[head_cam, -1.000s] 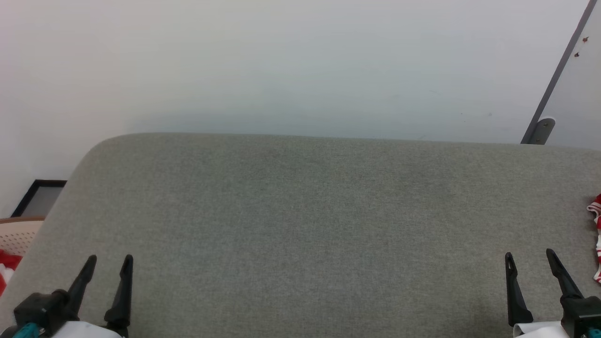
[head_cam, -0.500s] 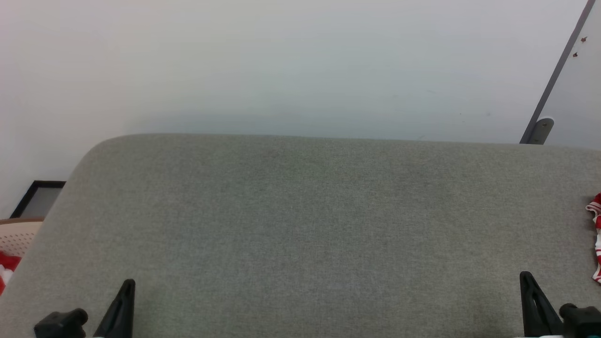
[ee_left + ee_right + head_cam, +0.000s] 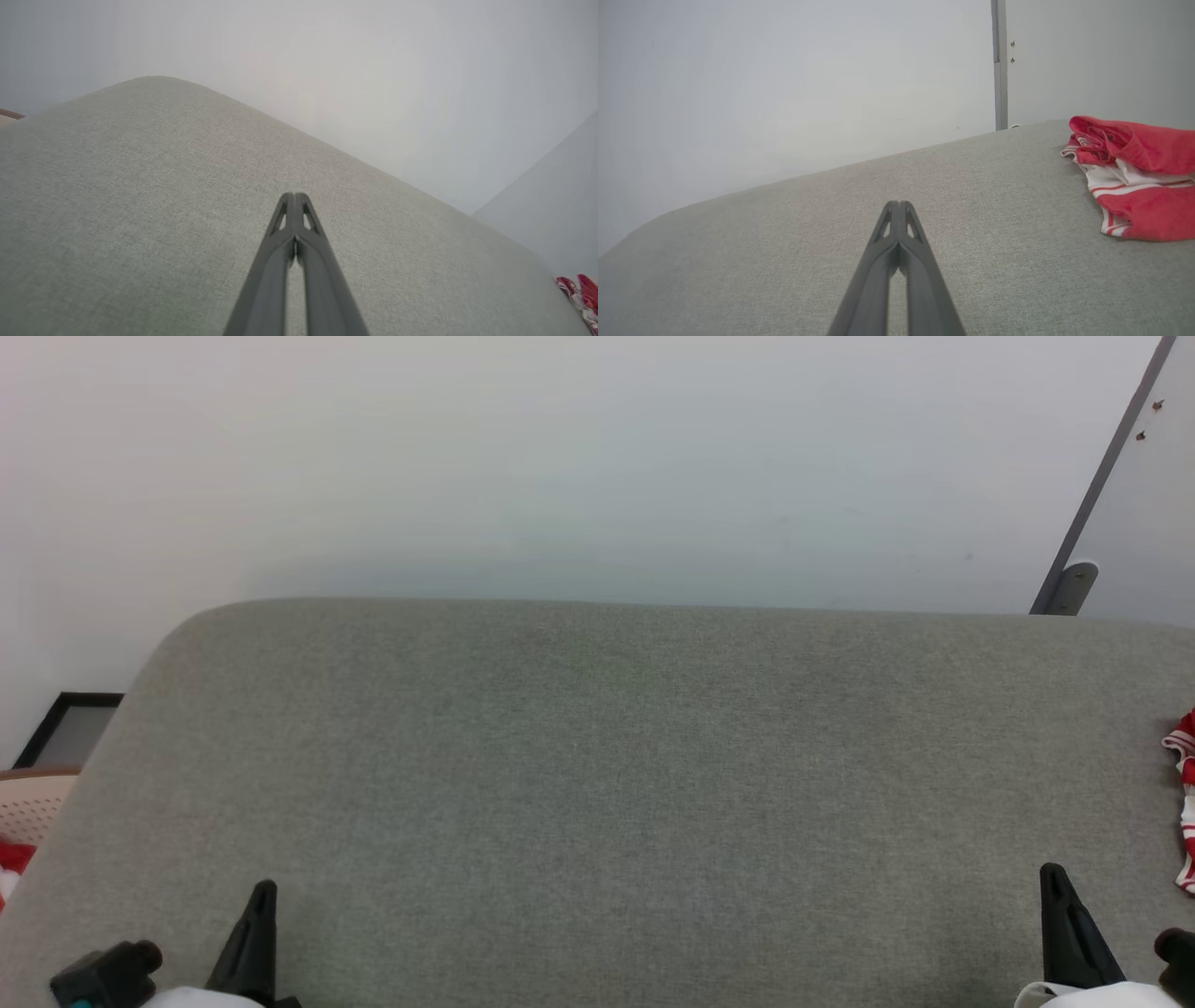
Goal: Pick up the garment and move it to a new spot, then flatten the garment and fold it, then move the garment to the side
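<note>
Left gripper (image 3: pixel 295 196) and right gripper (image 3: pixel 899 204), earlier spread, now clenched empty; garment (image 3: pixel 1143 210) well apart.

The right end effector (image 3: pixel 899 205), its fingers pressed together with nothing between them, points across the grey fabric table (image 3: pixel 761 242), and the crumpled red-and-white garment (image 3: pixel 1134 182) lies well off to its right.

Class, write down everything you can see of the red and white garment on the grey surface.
The garment is soft cloth, mostly red with white panels and red-white striped trim. It lies crumpled in a low heap on the grey surface, to the robot's right. Only the surface touches what shows; the frame cuts off its far part.
</note>
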{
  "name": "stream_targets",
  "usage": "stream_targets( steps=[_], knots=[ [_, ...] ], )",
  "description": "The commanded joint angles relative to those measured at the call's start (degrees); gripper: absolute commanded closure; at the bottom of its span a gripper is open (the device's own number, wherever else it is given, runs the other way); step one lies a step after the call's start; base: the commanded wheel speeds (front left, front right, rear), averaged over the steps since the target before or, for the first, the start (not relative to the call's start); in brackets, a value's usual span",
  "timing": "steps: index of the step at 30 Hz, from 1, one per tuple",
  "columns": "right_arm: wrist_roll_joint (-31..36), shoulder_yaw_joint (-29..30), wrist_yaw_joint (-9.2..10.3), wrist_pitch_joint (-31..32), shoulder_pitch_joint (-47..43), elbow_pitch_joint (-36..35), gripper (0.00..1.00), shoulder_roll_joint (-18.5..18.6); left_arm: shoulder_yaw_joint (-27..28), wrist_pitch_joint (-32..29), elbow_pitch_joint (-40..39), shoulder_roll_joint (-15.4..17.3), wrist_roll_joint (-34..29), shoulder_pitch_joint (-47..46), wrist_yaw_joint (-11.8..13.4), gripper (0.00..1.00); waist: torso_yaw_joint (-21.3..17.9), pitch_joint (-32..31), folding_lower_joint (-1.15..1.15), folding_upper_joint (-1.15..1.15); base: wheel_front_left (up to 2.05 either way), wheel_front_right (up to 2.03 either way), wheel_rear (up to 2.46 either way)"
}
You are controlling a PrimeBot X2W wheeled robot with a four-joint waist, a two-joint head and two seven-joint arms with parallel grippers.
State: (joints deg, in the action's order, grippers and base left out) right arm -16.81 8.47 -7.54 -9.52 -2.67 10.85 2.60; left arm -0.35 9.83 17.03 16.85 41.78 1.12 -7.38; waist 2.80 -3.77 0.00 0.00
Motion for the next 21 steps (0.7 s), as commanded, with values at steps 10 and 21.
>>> stream_targets(
  steps=[10,21],
  knots=[
    [-12.3,-0.5,0.02,2.4,2.8,-0.3,1.00,0.3,1.5,-2.4,-1.4,-1.6,8.3,-2.6,0.0,1.00,-0.3,0.4,0.00,0.00,0.00,0.00,0.00],
    [-22.8,-0.8,0.03,4.7,3.9,0.2,1.00,0.3,2.4,-4.7,-1.7,-3.6,15.3,-3.5,-0.1,1.00,-0.6,0.8,0.00,0.00,0.00,0.00,0.00]
  ],
)
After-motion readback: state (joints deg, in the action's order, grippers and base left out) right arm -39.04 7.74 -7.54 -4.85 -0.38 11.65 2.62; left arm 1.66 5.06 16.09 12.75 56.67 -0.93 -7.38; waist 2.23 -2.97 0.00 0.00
